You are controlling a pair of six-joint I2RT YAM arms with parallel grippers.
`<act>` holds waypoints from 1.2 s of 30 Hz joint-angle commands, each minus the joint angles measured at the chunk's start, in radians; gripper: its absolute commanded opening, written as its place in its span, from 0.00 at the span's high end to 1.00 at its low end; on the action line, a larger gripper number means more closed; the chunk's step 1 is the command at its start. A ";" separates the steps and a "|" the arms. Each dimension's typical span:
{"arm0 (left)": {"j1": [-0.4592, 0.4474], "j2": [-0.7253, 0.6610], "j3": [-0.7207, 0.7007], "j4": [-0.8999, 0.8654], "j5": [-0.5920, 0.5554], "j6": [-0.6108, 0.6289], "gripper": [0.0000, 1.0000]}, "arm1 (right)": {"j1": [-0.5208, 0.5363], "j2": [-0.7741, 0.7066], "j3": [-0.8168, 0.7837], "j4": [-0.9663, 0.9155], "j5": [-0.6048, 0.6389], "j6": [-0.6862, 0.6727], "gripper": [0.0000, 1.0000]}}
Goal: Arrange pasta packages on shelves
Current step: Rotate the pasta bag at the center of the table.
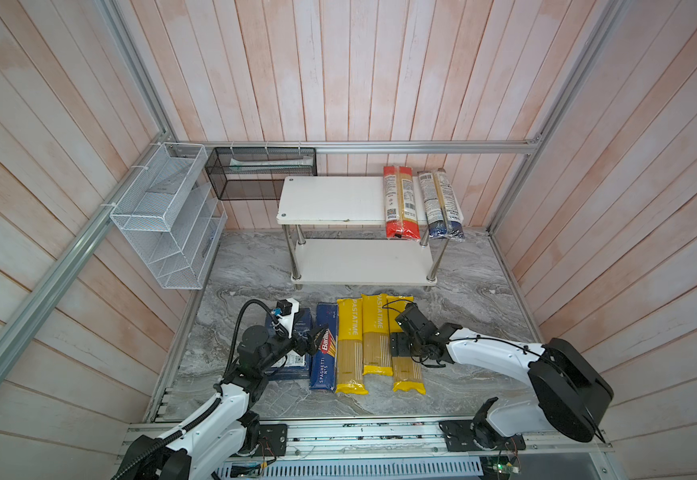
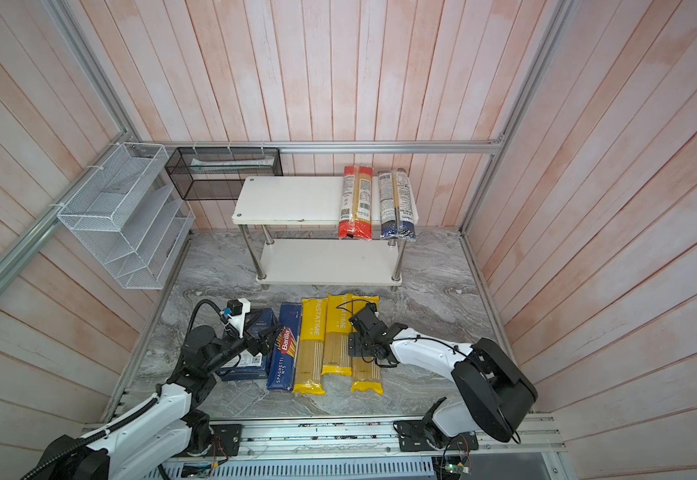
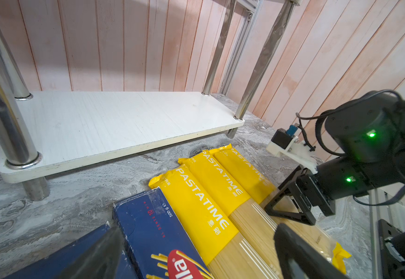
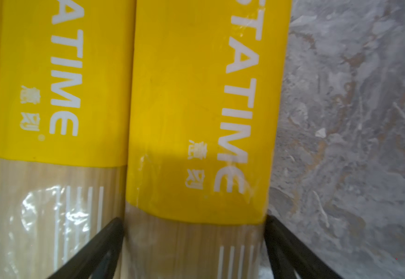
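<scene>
Closest to the lens, in the right wrist view, the right claw (image 4: 194, 219) sits low over the rightmost yellow bag (image 4: 196, 108). Its two black fingers (image 4: 100, 244) are spread wide, one along each long side of the bag where the clear window begins. One finger rests in the seam against the middle yellow bag (image 4: 59, 96). The other stands where the bag meets the grey marble table (image 4: 353, 120). Whether they press the wrapper cannot be told. The bag lies flat on the table.

In both top views, five packs lie side by side on the near half of the table, their long ends pointing near and far. From right to left they are the three PASTATIME bags, ending with the leftmost yellow bag (image 1: 351, 345), then a dark blue Barilla box (image 1: 325, 353). Last is a second blue box (image 1: 292, 372), partly hidden under the left arm. The left claw (image 1: 313, 336) hovers above the two boxes, fingers wide apart, holding nothing.

At the far side stands the rack. Its upper shelf (image 1: 330, 199) carries the red-ended bag (image 1: 398, 203) and the dark-blue-ended bag (image 1: 440, 203) side by side at its right end. Their near ends overhang the front edge. The lower shelf (image 1: 359, 262) sits just above the table.

A white wire basket (image 1: 164, 216) hangs on the left wall, and a black mesh basket (image 1: 259, 170) hangs on the far rail.
</scene>
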 commanded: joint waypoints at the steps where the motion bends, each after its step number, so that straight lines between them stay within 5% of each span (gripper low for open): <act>1: -0.004 0.001 -0.007 0.009 0.006 0.012 0.00 | -0.004 0.035 0.034 -0.006 -0.014 -0.011 0.09; 20: -0.003 0.009 -0.012 0.036 0.037 0.000 0.00 | -0.013 -0.154 -0.091 -0.130 0.076 0.065 0.06; 26: -0.004 0.009 -0.011 0.031 0.027 0.002 0.00 | -0.013 -0.201 -0.047 -0.110 -0.018 -0.058 0.06; 36: -0.004 0.011 -0.009 0.028 0.026 0.002 0.00 | -0.017 -0.174 0.056 -0.204 0.076 -0.046 0.05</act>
